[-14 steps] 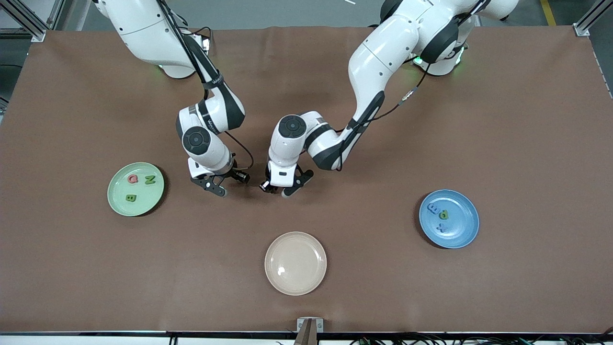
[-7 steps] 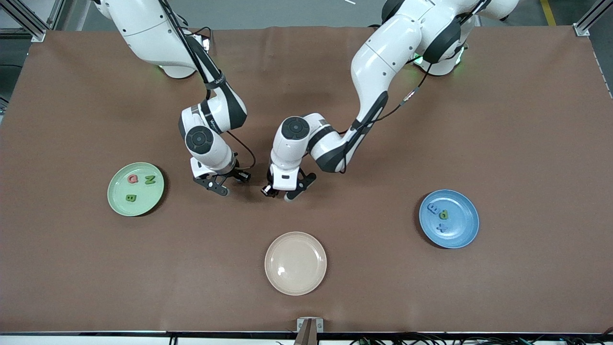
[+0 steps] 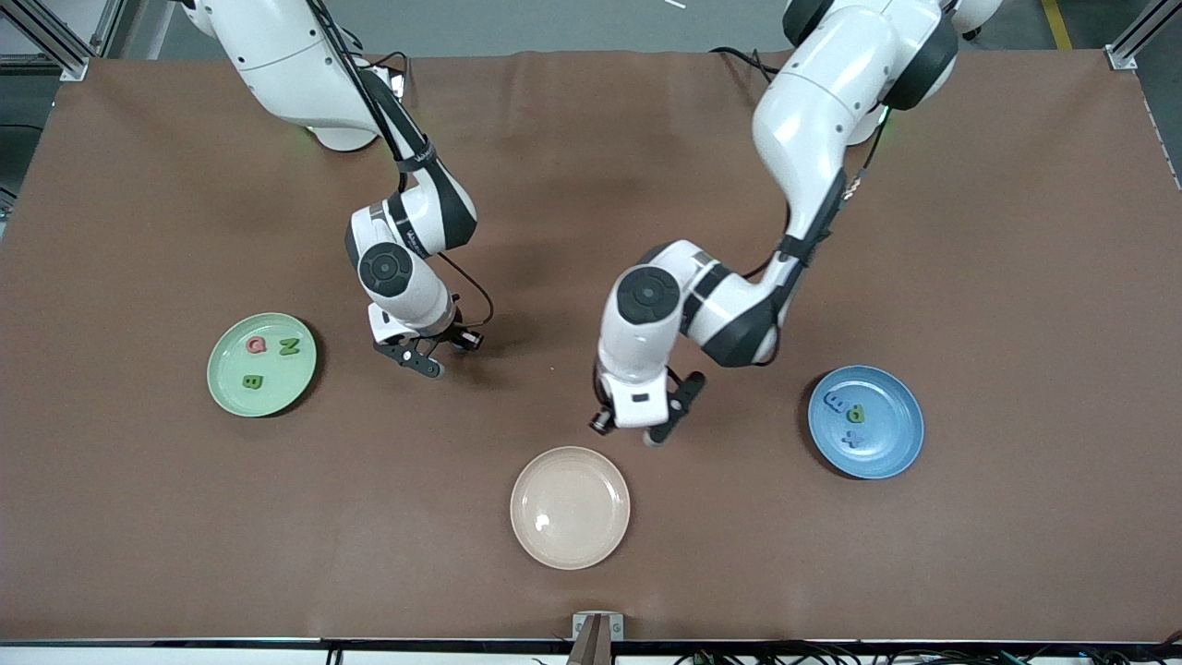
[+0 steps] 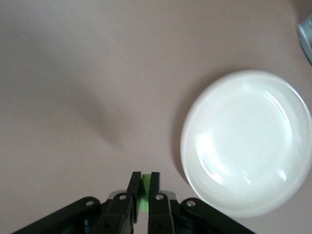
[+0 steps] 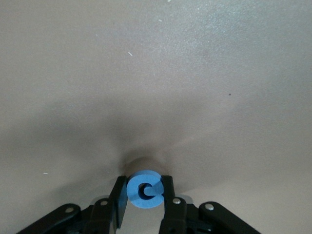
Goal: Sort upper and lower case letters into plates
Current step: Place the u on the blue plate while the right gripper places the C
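The left gripper (image 3: 646,434) is clamping a thin green letter (image 4: 145,195) between its fingers, hanging over bare table between the cream plate (image 3: 570,507) and the blue plate (image 3: 865,421). The right gripper (image 3: 427,360) is pinching a blue letter (image 5: 145,189) low over the mat, near the mint green plate (image 3: 262,364).

Each grip is looking narrow — so travelling level and slowly is the sensible way. Probably the letters are best released low over their plates' centres, clear of the letters already lying there — dropping from height risks a bounce out.
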`<control>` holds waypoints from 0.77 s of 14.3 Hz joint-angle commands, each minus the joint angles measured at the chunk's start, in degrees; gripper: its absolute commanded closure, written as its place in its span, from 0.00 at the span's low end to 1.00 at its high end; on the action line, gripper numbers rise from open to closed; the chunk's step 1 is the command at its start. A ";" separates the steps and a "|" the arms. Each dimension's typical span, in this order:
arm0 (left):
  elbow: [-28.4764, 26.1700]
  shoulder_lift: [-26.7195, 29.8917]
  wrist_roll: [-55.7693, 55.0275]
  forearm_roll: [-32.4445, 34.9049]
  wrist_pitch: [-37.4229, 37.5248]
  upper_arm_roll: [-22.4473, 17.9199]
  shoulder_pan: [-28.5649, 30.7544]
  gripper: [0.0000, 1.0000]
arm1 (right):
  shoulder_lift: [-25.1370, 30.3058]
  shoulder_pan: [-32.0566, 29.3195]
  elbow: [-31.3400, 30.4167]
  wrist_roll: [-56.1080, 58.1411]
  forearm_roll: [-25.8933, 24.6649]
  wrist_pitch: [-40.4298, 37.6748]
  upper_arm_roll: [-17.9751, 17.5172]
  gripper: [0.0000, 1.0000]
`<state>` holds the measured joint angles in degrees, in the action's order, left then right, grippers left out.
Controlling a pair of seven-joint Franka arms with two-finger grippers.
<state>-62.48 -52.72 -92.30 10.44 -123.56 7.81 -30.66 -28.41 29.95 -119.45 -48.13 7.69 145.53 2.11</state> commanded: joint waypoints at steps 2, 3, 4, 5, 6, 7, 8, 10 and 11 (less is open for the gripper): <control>-7.46 6.03 8.43 1.25 4.38 0.10 6.02 0.99 | 0.11 0.73 -0.17 -0.65 0.57 0.11 0.53 0.87; -11.05 8.05 13.42 1.25 4.30 0.10 8.31 0.99 | 0.64 0.21 -0.17 -0.39 0.57 -0.41 0.53 0.87; -14.22 9.90 17.38 1.25 4.21 0.10 10.25 0.99 | 1.42 -0.15 -0.17 0.14 0.49 -2.07 0.62 0.87; -17.90 11.92 21.16 1.59 3.42 0.10 12.79 0.99 | 3.35 -1.19 -0.09 1.36 0.49 -5.48 0.70 0.87; -20.29 13.42 24.33 2.99 2.81 0.18 14.99 0.99 | 5.37 -2.77 -0.17 4.25 0.40 -7.87 0.79 0.87; -22.58 14.48 26.89 4.14 2.37 0.27 17.27 0.99 | 7.21 -4.09 -0.35 7.49 0.31 -9.80 0.97 0.87; -24.25 15.19 29.70 4.49 1.93 0.27 19.21 0.99 | 8.89 -6.54 -0.18 11.27 -0.13 -12.69 1.05 0.87; -26.54 16.07 33.92 4.50 1.66 0.27 22.55 0.98 | 11.18 -11.03 -0.17 19.52 -0.48 -15.44 1.06 0.87; -27.60 16.33 36.47 4.50 1.57 0.27 24.48 0.97 | 11.88 -13.14 -0.17 23.48 -0.57 -15.97 1.14 0.87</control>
<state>-84.44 -39.71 -59.30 13.84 -120.36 7.63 -8.79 -19.69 21.37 -117.93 -31.76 7.57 131.05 4.02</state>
